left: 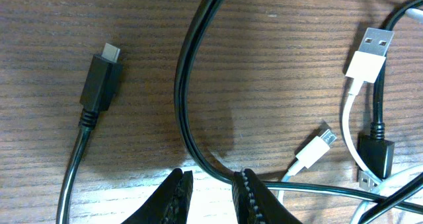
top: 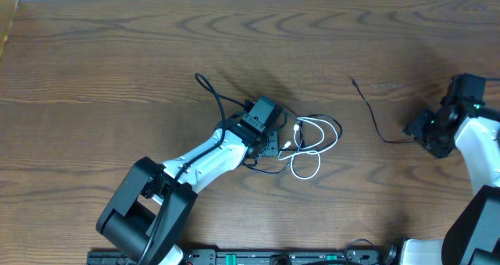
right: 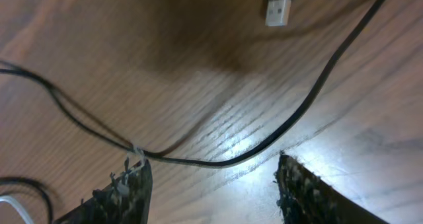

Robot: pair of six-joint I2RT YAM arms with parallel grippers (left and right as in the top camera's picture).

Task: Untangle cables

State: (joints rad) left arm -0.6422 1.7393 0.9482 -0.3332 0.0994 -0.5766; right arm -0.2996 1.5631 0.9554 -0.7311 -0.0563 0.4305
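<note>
A tangle of cables lies mid-table: white loops (top: 316,146) interlaced with a black cord (top: 212,93). My left gripper (top: 269,145) hangs over its left side. In the left wrist view my left gripper (left: 215,176) stands slightly open over bare wood. The thick black cord (left: 182,85) curves past its right fingertip (left: 246,179). Beyond lie a black plug (left: 99,85), a white USB plug (left: 367,55) and a small white plug (left: 314,151). A separate thin black cable (top: 375,120) lies at the right. My right gripper (right: 211,159) is open, and this cable (right: 310,98) runs just past its tips.
The wooden table's far edge (top: 234,1) meets a white wall. A black-sleeved USB plug (right: 279,6) lies beyond the right gripper (top: 412,129). A black rail (top: 273,257) runs along the near edge between the arm bases.
</note>
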